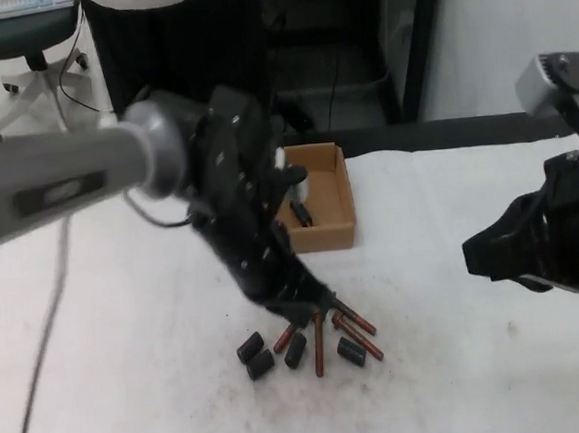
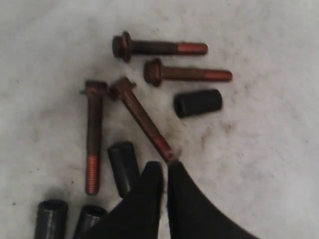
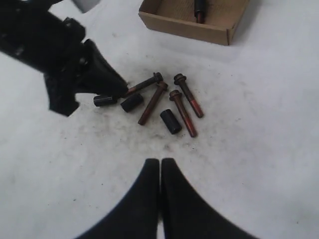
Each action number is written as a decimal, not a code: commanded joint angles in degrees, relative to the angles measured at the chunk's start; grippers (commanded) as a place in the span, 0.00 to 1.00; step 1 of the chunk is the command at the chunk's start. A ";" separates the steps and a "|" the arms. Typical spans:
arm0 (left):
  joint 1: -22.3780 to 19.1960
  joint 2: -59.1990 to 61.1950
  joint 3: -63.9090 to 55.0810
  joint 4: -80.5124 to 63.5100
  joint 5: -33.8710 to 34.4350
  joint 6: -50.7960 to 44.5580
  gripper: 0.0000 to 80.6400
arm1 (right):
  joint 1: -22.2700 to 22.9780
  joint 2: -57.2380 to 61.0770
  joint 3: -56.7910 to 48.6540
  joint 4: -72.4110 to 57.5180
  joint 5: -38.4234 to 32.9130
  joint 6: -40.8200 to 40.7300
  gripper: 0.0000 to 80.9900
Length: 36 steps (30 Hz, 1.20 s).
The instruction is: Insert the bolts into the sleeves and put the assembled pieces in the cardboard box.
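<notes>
A: So, where do the left jaws stand?

B: Above the pile on the counter (image 1: 484, 392), closed with nothing between them. In the left wrist view the two fingers (image 2: 144, 204) lie together with a mere slit between. The threaded end of a slanting bolt (image 2: 142, 117) appears at the tip of one.

A: And the pile itself?

B: Four bolts (image 2: 159, 48) with flanged heads and redder threads, and four black sleeves (image 2: 198, 102). All lie loose on the white surface, no bolt in any sleeve. One sleeve appears just beside the fingers.

A: What does the high view add?

B: The cardboard box (image 1: 333, 235), beyond the pile, near it but apart, with a dark piece (image 1: 300, 214) lying inside. The right wrist view looks into that box too, and there a reddish end sticks out of the dark piece.

A: The right jaws?

B: Closed too, and empty, hanging over bare counter short of the pile. From above, the right arm (image 1: 537, 242) sits off to the side, well apart from the bolts. Its wrist view counts three sleeves where the high view counts four, the left arm (image 3: 55, 55) covering part of the heap.
</notes>
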 commanded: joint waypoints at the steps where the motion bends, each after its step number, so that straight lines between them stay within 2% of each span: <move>1: -0.27 4.03 -7.25 3.97 -2.07 1.71 0.06 | -0.14 -0.76 -0.03 2.53 -0.65 -1.60 0.01; 6: -0.64 7.33 -13.43 5.92 -3.87 5.13 0.09 | -2.55 -0.76 -0.03 4.22 -0.44 -1.99 0.01; 13: -2.36 7.46 -13.47 9.65 -12.02 10.65 0.43 | -9.66 -0.76 -0.03 4.10 -3.65 -3.54 0.01; 15: -2.91 7.61 -13.47 10.07 -14.02 10.65 0.47 | -9.89 -0.76 -0.03 3.99 -4.01 -3.54 0.01; 21: -4.49 8.77 -13.47 10.54 -16.78 10.53 0.47 | -9.89 -0.76 -0.03 3.99 -4.01 -3.54 0.01; 27: -4.76 10.68 -13.47 11.73 -16.83 5.07 0.47 | -9.89 -0.76 -0.03 4.05 -4.11 -3.54 0.01; 36: -4.76 11.53 -13.47 8.99 -16.83 4.99 0.47 | -9.89 -0.76 -0.03 4.05 -4.34 -3.54 0.01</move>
